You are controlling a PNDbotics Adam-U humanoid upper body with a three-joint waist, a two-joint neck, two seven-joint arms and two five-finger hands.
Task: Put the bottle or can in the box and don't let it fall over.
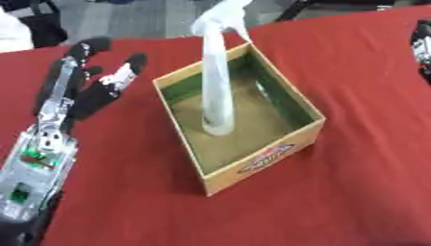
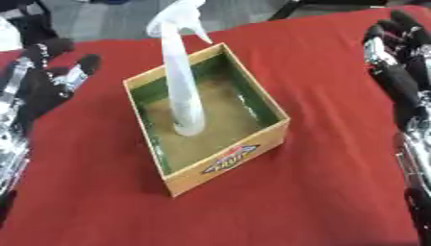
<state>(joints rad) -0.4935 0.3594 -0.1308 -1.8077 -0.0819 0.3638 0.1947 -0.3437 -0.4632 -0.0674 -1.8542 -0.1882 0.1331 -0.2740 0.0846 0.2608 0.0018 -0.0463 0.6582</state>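
A tall white spray bottle (image 1: pixel 216 77) stands upright inside the open cardboard box (image 1: pixel 266 154), its base on the box floor near the middle and its trigger head above the far rim. My left hand (image 1: pixel 80 89) lies to the left of the box, fingers slightly bent and spread, touching nothing. At the right edge, my right hand (image 2: pixel 394 62) is held open, fingers pointing away, well apart from the box. Neither hand touches the bottle.
A red cloth (image 1: pixel 353 173) covers the table. The box has green inner walls and a printed logo on its near side. A grey floor and dark chair legs show beyond the table's far edge.
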